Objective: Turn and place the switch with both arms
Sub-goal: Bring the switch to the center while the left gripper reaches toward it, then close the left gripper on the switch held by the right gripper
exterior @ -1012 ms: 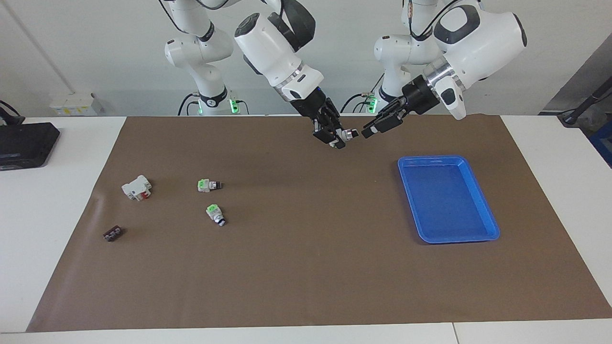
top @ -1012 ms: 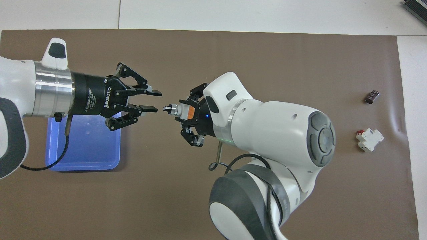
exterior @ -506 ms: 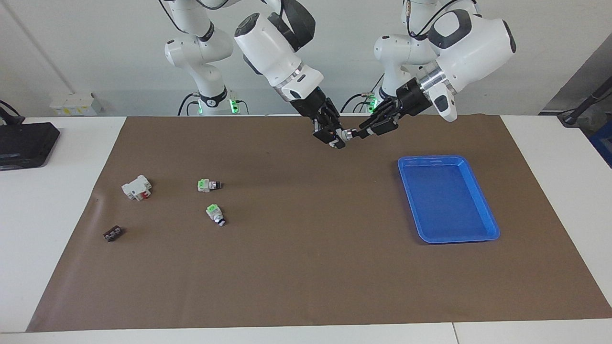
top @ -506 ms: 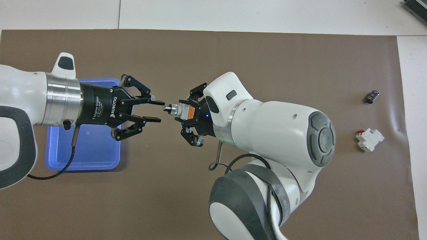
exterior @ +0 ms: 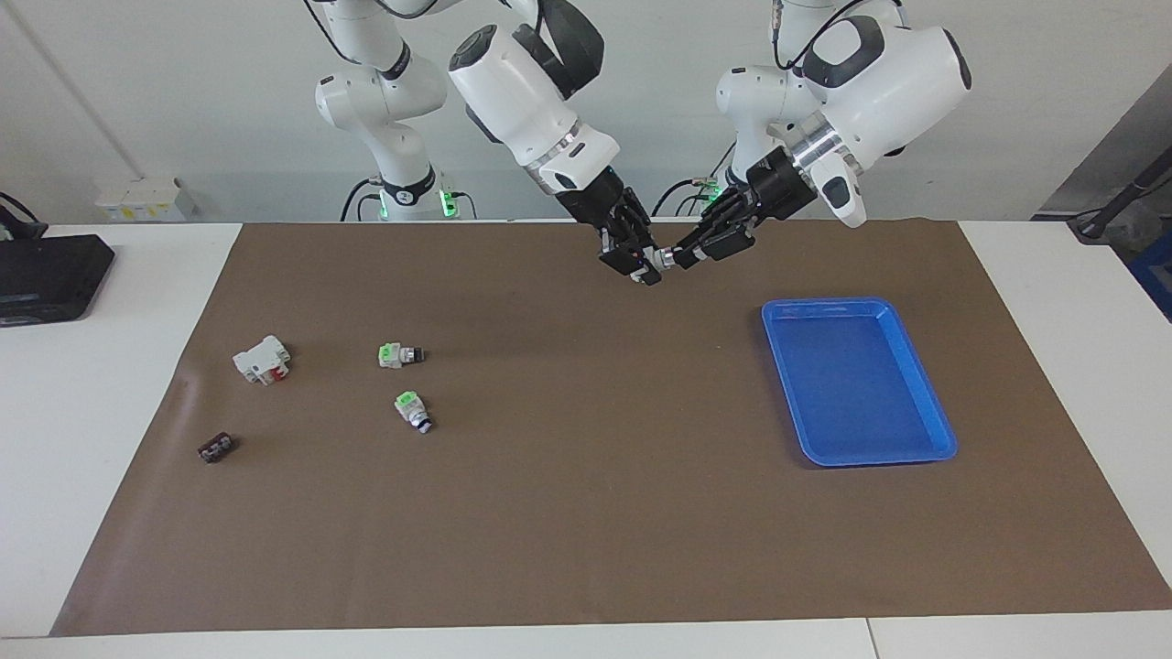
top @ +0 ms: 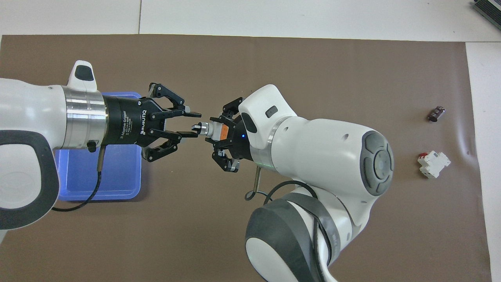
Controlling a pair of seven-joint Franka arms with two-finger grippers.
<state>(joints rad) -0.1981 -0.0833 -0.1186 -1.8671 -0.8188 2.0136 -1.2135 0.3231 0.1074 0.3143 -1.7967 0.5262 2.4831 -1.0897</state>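
Note:
My right gripper (top: 218,131) hangs over the brown mat toward the robots' end, shut on the switch (top: 208,128). The switch's orange cap (top: 222,132) faces up and its black-and-silver knob (top: 199,127) points toward the left arm's end of the table. My left gripper (top: 197,124) faces it, open, its two fingertips flanking the tip of the knob with a gap on each side. In the facing view the switch (exterior: 661,260) sits between the right gripper (exterior: 641,266) and the left gripper (exterior: 682,257), both well above the mat.
A blue tray (exterior: 861,380) (top: 117,176) lies on the mat toward the left arm's end. Toward the right arm's end lie two green-capped switches (exterior: 398,354) (exterior: 412,409), a white block with red parts (exterior: 262,359) (top: 432,163) and a small dark part (exterior: 216,448) (top: 435,113).
My left gripper has moved a little way toward the held switch, still open, until its fingertips reach the knob. The right arm and the switch have stayed still.

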